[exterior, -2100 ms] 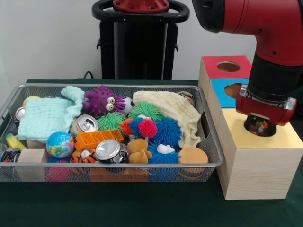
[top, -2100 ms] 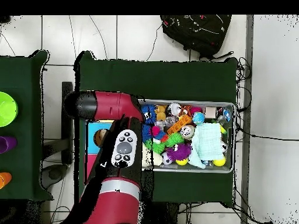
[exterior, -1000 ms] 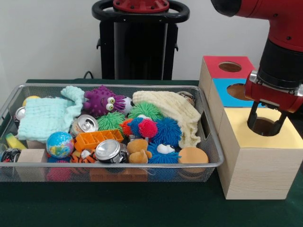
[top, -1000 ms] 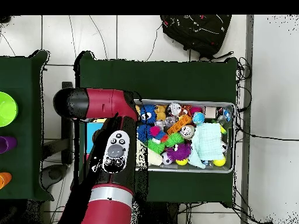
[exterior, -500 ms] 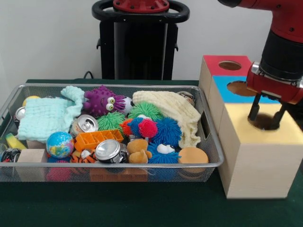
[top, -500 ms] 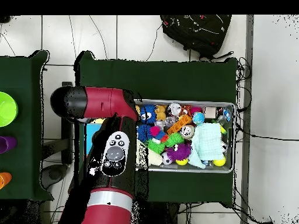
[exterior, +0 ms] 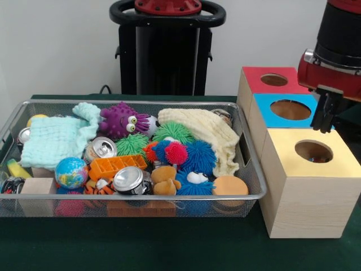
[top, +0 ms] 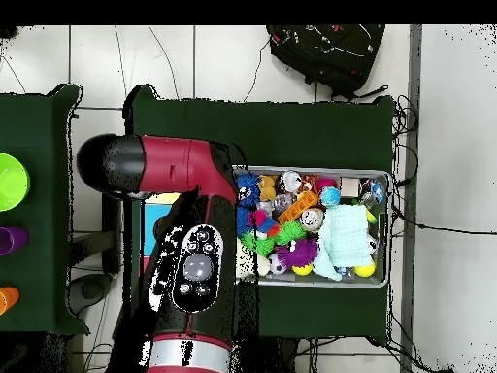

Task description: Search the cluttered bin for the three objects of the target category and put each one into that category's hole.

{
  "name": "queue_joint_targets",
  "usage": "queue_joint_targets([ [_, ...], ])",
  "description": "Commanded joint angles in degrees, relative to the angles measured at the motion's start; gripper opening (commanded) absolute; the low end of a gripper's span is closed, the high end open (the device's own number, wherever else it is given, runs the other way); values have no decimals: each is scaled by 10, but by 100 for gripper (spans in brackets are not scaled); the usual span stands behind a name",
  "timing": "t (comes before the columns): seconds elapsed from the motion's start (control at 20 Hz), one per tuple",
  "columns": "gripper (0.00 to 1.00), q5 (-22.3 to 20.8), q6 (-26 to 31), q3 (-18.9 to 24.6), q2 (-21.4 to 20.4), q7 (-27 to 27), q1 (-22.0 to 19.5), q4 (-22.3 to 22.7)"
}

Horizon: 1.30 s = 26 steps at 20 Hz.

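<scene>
The silver wire-mesh bin (exterior: 248, 197) fills the left and middle of the front view, and it also shows in the overhead view (top: 386, 229). A cluster of orange, blue and pink spiky balls lies among other spiky balls. No rope toy shows in the bin. The yellow-topped cube (exterior: 293, 164) stands right of the bin, with its round hole (exterior: 313, 151) uncovered. My gripper (exterior: 345, 127) hangs closed and empty above the blue and yellow cubes. The fingers show, held together.
The blue-topped cube (exterior: 265, 104) and red-topped cube (exterior: 254, 76) stand behind the yellow one. The bin holds a purple googly-eyed plush (exterior: 121, 119), cans, cloths, a globe ball (exterior: 71, 172) and wooden blocks. In the overhead view my arm (top: 194, 272) covers the cubes.
The gripper held a rope toy in the yellow cube's hole, then opened and rose up and to the right. The hole is now uncovered.
</scene>
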Motion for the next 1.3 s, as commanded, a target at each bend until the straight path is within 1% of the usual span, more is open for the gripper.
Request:
queue_joint_targets([
  [0.05, 0, -18, 69, 15, -35, 30, -24, 19],
  [0.15, 0, -27, 154, 7, -77, -3, -38, 8],
  [0.2, 0, -32, 178, 9, -93, -28, -49, 9],
  [0.25, 0, -35, 186, 15, -105, -55, -63, 16],
  [0.35, 0, -36, 177, 26, -128, -95, -86, 44],
  [0.45, 0, -37, 147, 38, -145, -127, -105, 74],
  [0.6, 0, -34, 94, 72, -151, -177, -145, 114],
  [0.75, 0, -45, 42, 91, -161, -191, -167, 145],
  [0.85, 0, -61, 36, 98, -171, -200, -173, 145],
  [1.0, 0, -83, 62, 101, -186, -196, -174, 133],
  [1.1, 0, -91, 58, 111, -190, -196, -178, 138],
  [1.2, 0, -101, 42, 118, -196, -191, -180, 146],
  [1.3, 0, -114, 50, 122, -196, -189, -181, 137],
])
